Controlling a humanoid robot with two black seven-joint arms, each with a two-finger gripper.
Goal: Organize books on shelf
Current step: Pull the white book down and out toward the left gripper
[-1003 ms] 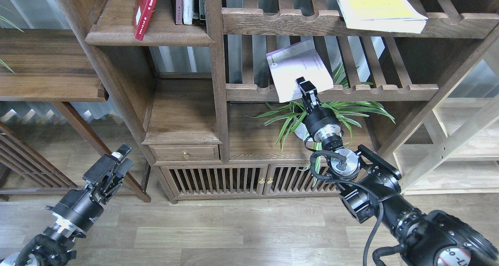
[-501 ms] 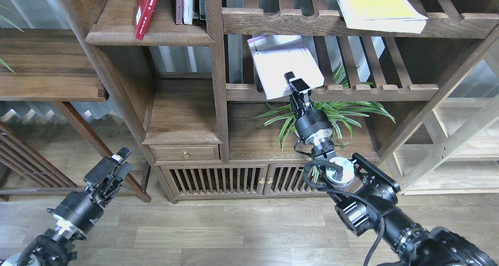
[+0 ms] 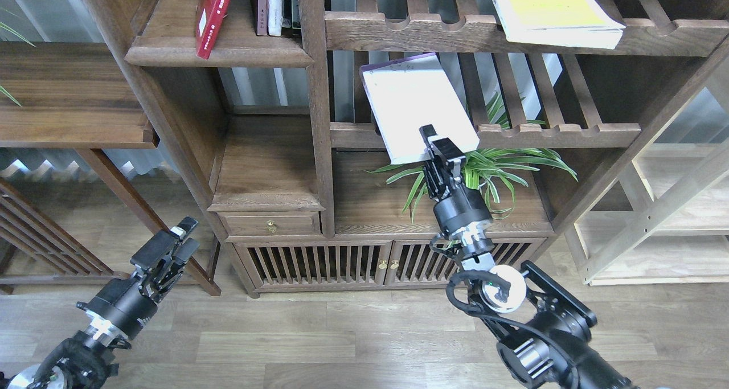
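My right gripper [image 3: 437, 147] is shut on the near edge of the white-lavender book [image 3: 417, 105], holding it tilted in front of the middle slatted rack. A dark red book [image 3: 212, 14] leans on the solid dark-brown shelf [image 3: 219, 54] at the upper left, beside thin upright books [image 3: 274, 6]. The yellow-green book [image 3: 552, 12] lies flat on the upper slatted rack. Low at the left, over the floor, my left gripper [image 3: 181, 236] holds nothing; its fingers look close together.
A spider plant [image 3: 484, 172] in a white pot stands on the cabinet top just under the held book. A brass-knobbed drawer [image 3: 270, 225] and slatted cabinet doors [image 3: 353, 262] lie below. A lighter wooden frame [image 3: 655, 212] stands at the right.
My right arm has pulled back toward me, drawing the white-lavender book off the slatted rack and turning it so its plain white face shows. The left arm has sunk slightly.
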